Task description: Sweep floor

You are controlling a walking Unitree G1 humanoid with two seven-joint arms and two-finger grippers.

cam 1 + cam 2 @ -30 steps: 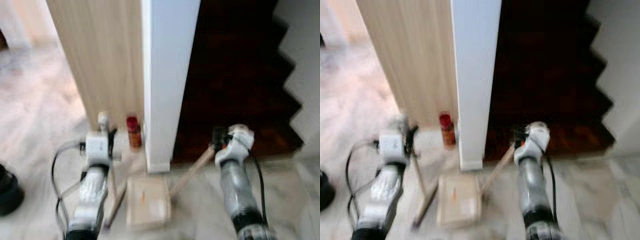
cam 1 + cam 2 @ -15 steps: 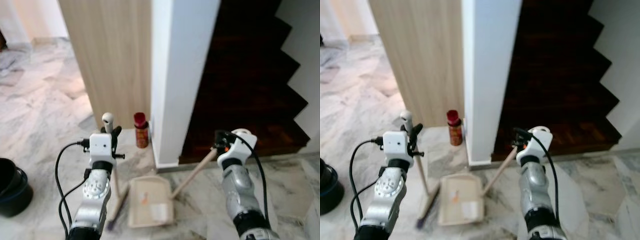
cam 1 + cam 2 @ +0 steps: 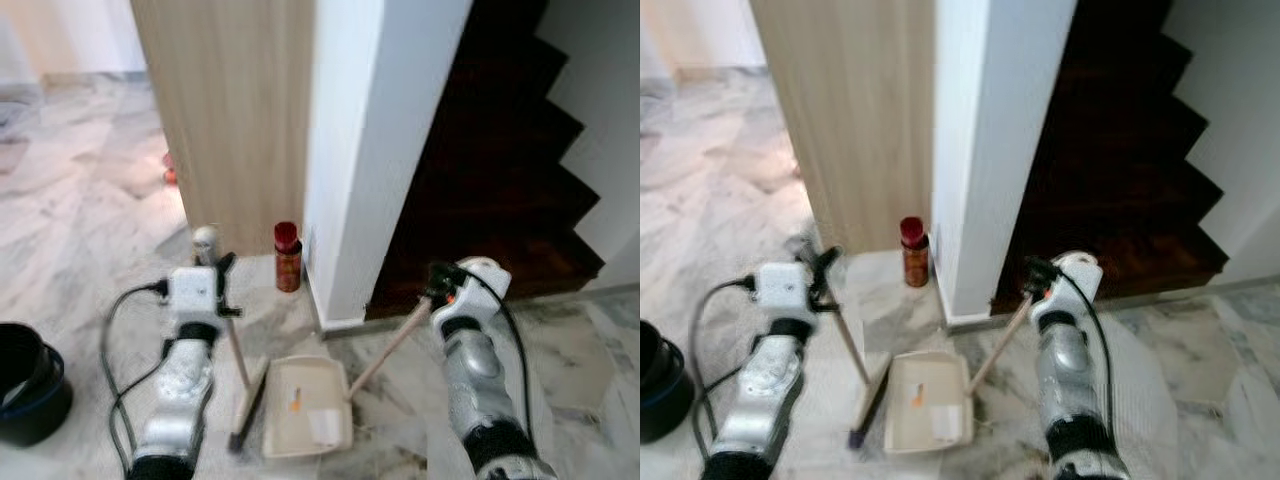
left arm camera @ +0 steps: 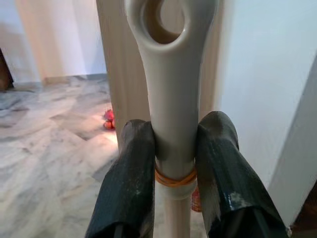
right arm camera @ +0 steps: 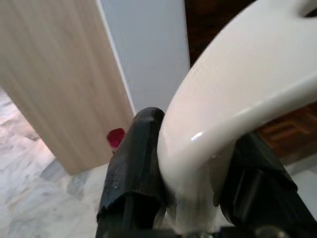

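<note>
Broom (image 3: 244, 380), slim wooden stick, beside flat cream plastic dustpan (image 3: 307, 408).

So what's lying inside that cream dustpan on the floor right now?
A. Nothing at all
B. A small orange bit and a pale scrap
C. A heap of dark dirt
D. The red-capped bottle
B: the dustpan on the marble floor holds a small orange bit and a pale scrap, while the red-capped bottle stands apart by the white pillar.

Black fingers (image 4: 131, 173) clamp cream broom handle (image 4: 171, 106), marble floor (image 4: 44, 148) behind.
</note>
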